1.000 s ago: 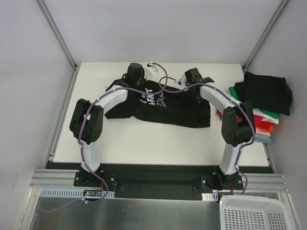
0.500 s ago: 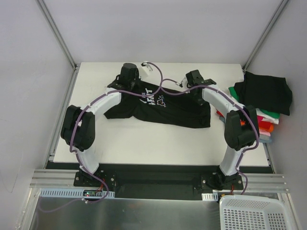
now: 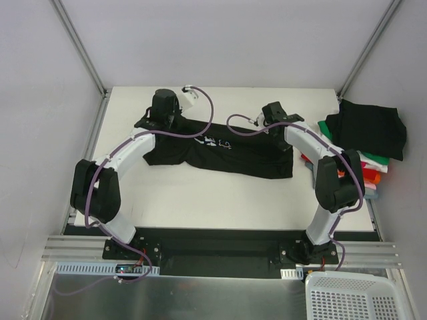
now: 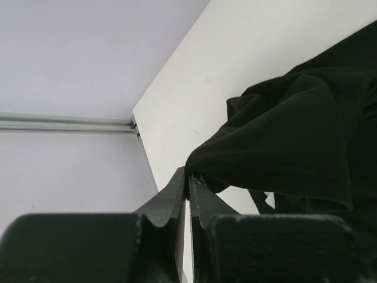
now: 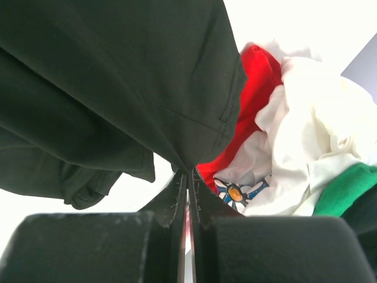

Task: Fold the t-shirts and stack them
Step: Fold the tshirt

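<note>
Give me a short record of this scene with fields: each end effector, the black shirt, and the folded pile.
left end effector: shut on the black t-shirt, at its far left edge
right end effector: shut on the same shirt, at its far right edge
black t-shirt: spread across the table, white lettering partly visible
folded pile: at the table's right edge, black shirt on top

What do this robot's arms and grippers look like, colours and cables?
The left arm and right arm have white curved shells with bulky black joint housings, and a purple cable runs along each. The left gripper and right gripper are matte black, with flat fingers tapering to thin tips.
</note>
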